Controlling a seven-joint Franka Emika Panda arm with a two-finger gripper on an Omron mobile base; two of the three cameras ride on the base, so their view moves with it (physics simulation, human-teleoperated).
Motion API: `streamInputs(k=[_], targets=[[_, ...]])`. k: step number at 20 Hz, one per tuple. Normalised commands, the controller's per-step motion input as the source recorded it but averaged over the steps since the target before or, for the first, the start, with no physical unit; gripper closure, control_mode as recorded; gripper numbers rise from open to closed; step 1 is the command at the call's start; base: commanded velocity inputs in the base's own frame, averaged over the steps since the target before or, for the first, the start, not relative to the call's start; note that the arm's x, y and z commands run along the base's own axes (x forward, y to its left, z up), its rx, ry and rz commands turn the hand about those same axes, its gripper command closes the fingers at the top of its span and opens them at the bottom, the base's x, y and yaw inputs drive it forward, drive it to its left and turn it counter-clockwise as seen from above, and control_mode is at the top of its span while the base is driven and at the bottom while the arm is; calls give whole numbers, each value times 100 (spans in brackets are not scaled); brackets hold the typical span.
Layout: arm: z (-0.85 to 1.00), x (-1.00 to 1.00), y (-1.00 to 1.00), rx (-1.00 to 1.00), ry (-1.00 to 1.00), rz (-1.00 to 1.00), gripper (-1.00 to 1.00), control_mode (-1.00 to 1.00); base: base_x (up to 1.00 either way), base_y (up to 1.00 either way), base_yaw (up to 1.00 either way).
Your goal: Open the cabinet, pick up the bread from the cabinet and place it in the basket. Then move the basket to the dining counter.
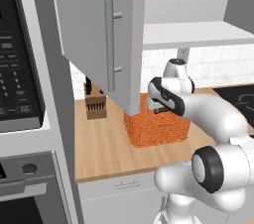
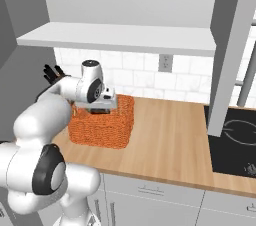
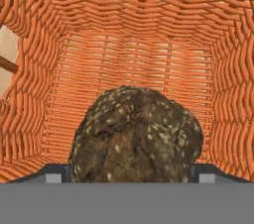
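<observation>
Lowered into the basket [image 2: 102, 125] near the worktop's [image 2: 170, 145] back edge, end effector [image 3: 130, 176] spread wide around the bread [image 3: 136, 134]: light, crusty, crushable, best taken across its middle.

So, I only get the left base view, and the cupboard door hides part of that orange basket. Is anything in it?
Observer: Yes. The hand view shows a dark, seeded loaf of bread held inside the basket, above its floor.
Visitor: Is the claw squeezing it?
Observer: The claw is down in the basket, with its fingers set wide on either side of the loaf. They are holding it.
</observation>
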Motion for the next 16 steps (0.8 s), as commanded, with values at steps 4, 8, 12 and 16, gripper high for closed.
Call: streamInputs(k=[4, 8, 12, 16], targets=[[-31, 31, 0, 5, 12, 0, 100, -100, 0, 0, 0], [-54, 5, 0, 1, 10, -3, 100, -100, 0, 0, 0], [-48, 0, 1, 0, 6, -3, 100, -100, 0, 0, 0], [-6, 0, 21, -3, 2, -3, -100, -100, 0, 0, 0]])
